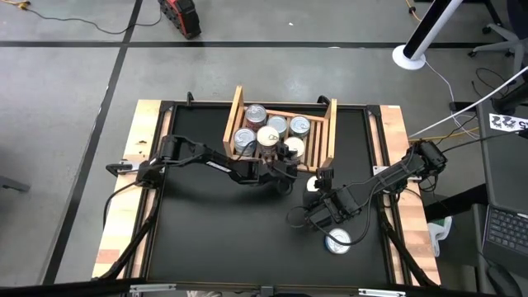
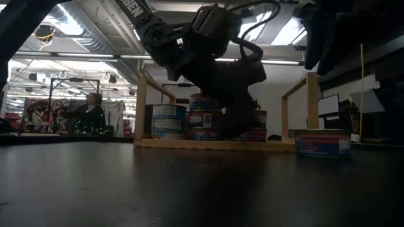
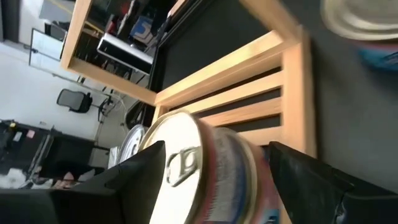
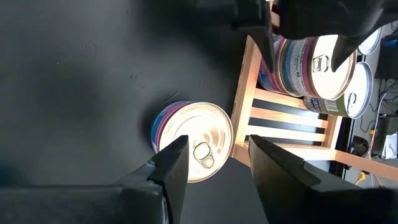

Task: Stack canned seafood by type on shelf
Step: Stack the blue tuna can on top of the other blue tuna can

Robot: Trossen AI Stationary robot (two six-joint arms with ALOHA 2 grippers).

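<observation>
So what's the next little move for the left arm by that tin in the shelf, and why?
Probably back away from it. The left gripper is open around a red-labelled tin stacked on another, at the front right corner of the shelf, where bare slats show beside the tins already racked. The right gripper hangs over another tin on the table just outside the shelf, not yet gripping it.

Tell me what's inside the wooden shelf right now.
The shelf holds about five tins seen from above, some stacked. The left gripper is open around another tin at its front edge. Lower tins and the slats beneath stay hidden.
</observation>
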